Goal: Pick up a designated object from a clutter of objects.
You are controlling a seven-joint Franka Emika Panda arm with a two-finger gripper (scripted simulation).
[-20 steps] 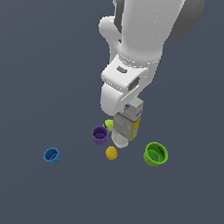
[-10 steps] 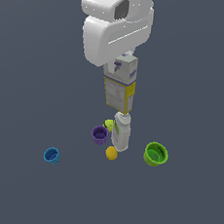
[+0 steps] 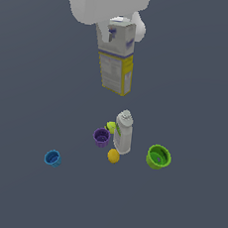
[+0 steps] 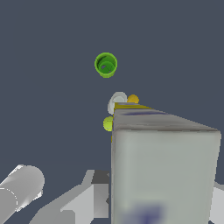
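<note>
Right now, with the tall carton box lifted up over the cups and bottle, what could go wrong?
1. The tall grey-white and yellow carton box is held only by its top end in the end effector, so its long hanging body might swing or slip.
2. If it drops, it would likely hit the upright grey-white bottle or the small purple cup below, scattering the clutter.

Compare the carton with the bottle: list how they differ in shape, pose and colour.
Shape: the carton is a tall rectangular box with flat faces; the bottle is rounded with a narrower cap end.
Pose: the carton hangs in the air under the gripper, clear of the floor; the bottle rests on the floor among the cups and fruit.
Colour: the carton has a yellow lower part and a purple mark; the bottle is plain grey-white.
Both are mostly grey-white.
</note>
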